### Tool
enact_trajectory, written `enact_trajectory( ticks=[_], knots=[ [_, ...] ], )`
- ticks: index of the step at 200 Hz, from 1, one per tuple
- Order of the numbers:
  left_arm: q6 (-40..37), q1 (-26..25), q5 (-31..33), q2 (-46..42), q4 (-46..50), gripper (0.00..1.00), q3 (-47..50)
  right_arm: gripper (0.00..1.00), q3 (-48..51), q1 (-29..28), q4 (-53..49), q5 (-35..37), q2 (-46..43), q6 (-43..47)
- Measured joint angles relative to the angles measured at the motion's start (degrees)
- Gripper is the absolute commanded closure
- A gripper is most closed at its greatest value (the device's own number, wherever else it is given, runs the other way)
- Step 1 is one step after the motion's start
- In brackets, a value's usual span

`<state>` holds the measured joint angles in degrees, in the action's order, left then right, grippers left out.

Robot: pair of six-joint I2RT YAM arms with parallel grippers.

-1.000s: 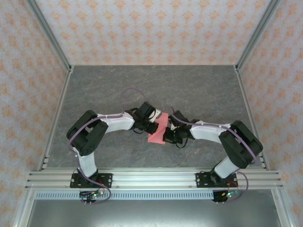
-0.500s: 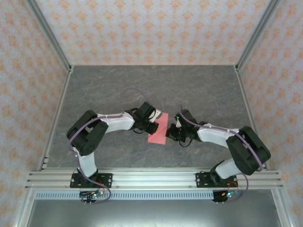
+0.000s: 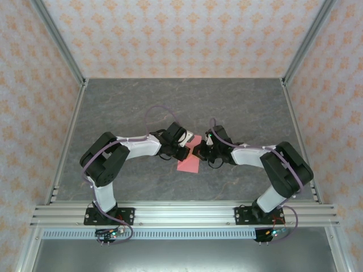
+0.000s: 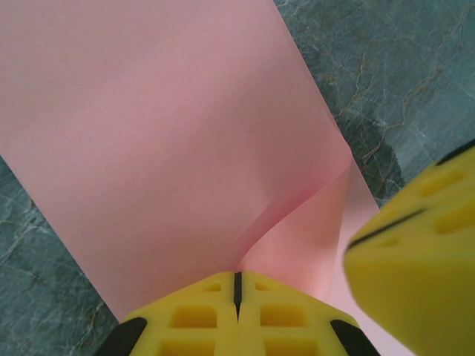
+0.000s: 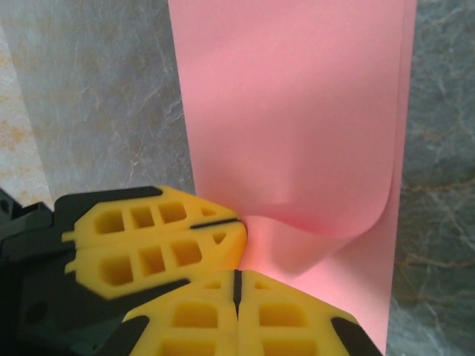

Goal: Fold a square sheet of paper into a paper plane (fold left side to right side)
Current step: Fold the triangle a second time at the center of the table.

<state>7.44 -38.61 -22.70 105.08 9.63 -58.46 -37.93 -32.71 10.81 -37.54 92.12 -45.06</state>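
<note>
The pink-red sheet of paper point(image 3: 188, 162) lies on the grey table between the two arms, partly doubled over. One layer curls up off the flat layer point(image 4: 148, 126). My left gripper point(image 4: 237, 276) is shut on the lifted layer's edge, which bends into its tips; the same gripper point(image 5: 239, 220) comes in from the left in the right wrist view. My right gripper point(image 5: 237, 273) is shut, its tips right beside the left one, resting over the flat lower layer point(image 5: 297, 89). I cannot see paper between its jaws. One right finger point(image 4: 415, 259) crowds the left wrist view.
The grey marbled table point(image 3: 238, 107) stretches behind the paper. Aluminium frame posts point(image 3: 59, 45) and patterned walls close in the sides and back. A rail point(image 3: 181, 214) carries both arm bases at the near edge.
My right gripper has swung back and left along the paper until it sits against the left gripper's tips. The left gripper has held its place on the paper.
</note>
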Motion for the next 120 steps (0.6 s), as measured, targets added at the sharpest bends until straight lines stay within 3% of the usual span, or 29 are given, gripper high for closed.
enact_trajectory(
  ticks=[120],
  knots=[
    [0.0,0.0,-0.02,0.0,0.0,0.96,0.0,0.95,-1.42,0.0,0.63,0.04,3.89,0.02]
  ],
)
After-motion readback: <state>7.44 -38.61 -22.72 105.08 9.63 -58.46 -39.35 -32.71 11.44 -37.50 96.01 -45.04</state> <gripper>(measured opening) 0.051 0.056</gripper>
